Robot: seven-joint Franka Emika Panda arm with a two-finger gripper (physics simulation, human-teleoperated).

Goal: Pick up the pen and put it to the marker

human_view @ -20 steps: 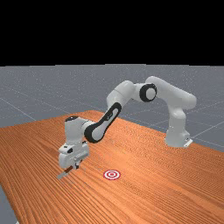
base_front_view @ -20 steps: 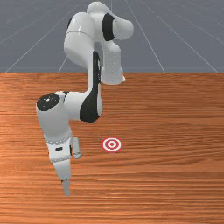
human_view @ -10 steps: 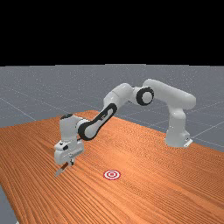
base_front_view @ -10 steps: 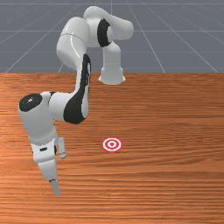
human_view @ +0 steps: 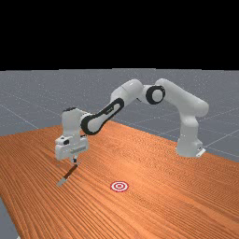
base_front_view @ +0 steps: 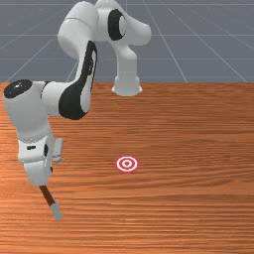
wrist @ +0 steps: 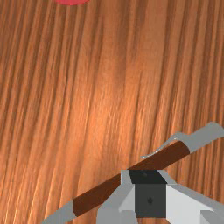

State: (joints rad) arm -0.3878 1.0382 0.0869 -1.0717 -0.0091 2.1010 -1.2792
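While the white arm [base_front_view: 82, 30] bent out over the orange-brown counter [base_front_view: 188, 198], the pen [base_front_view: 48, 196] was down at its far end, slanting out from under it in the front view. I could see the pen's brown middle and a grey end, which pointed toward the front view's bottom and a little to its right. As for the fingers [human_view: 75, 161], they were right by the pen's brown stretch, and in the wrist view that stretch ran behind their dark tip, but whether they gripped it or stood apart, I honestly could not tell. A thin grey clip lay along the pen's side, and both its grey ends poked out past the brown. I couldn't make out whether the pen touched the wood. The marker [base_front_view: 127, 163], a round of red and white rings, sat flat on the counter, well apart from the pen, toward the front view's right.
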